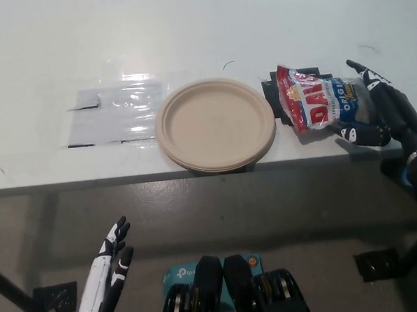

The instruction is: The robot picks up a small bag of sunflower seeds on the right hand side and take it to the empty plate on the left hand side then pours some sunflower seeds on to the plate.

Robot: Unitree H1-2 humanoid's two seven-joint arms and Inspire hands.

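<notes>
Lying flat — crinkled red-and-blue seed bag (319,102), right hand (381,115) cupping.

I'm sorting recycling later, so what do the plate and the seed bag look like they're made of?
The plate looks like moulded paper or fibre pulp: matte beige, with a pressed, ridged rim, probably disposable. The sunflower seed bag looks like thin glossy plastic film: crinkled, printed red and blue, catching highlights. The right hand is around its end, the left hand in front of the table edge.

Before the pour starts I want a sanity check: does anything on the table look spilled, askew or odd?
No spill. The plate overhangs the table front edge slightly, and the seed bag lies askew beside it.
</notes>
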